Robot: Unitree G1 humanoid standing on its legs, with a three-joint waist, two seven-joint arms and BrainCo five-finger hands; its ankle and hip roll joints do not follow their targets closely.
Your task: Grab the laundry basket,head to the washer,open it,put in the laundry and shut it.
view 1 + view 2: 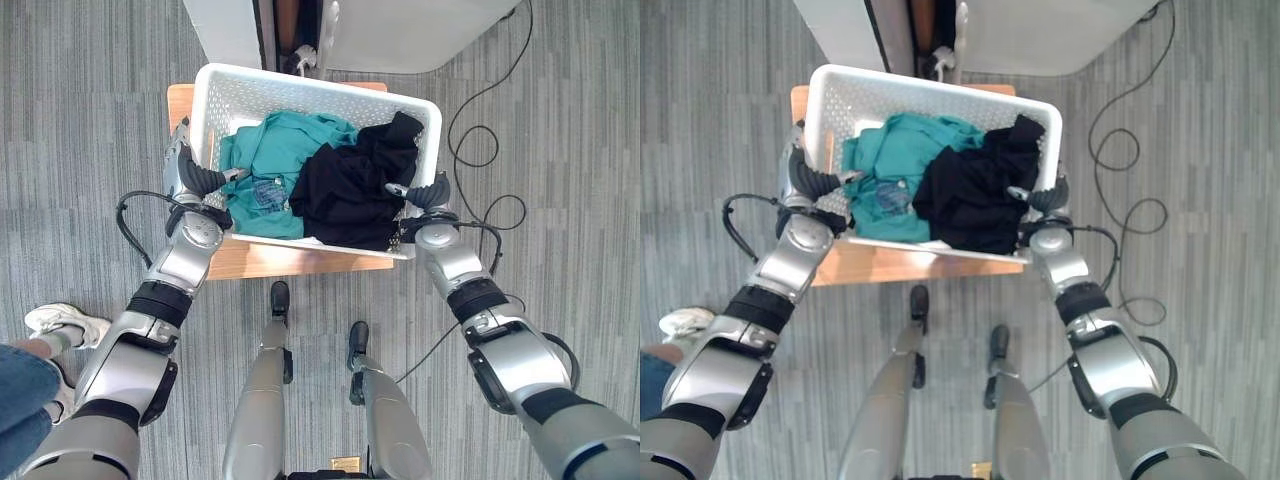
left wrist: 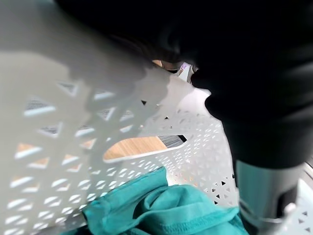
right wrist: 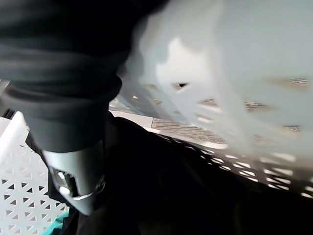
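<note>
A white perforated laundry basket (image 1: 300, 80) stands on a small wooden table (image 1: 290, 262). Inside lie a teal garment (image 1: 275, 160) on the left and a black garment (image 1: 350, 185) on the right. My left hand (image 1: 190, 180) openly straddles the basket's left wall, thumb (image 2: 264, 186) hooked inside beside the teal garment (image 2: 166, 210). My right hand (image 1: 430, 195) straddles the right wall the same way, its thumb (image 3: 78, 176) inside against the black garment (image 3: 186, 196). The white washer (image 1: 400, 30) stands just beyond the basket.
A white panel (image 1: 225, 30) stands left of the washer with a dark gap between them. A person's leg and light shoe (image 1: 60, 322) show at the lower left on the grey striped carpet. Open floor lies on both sides of the table.
</note>
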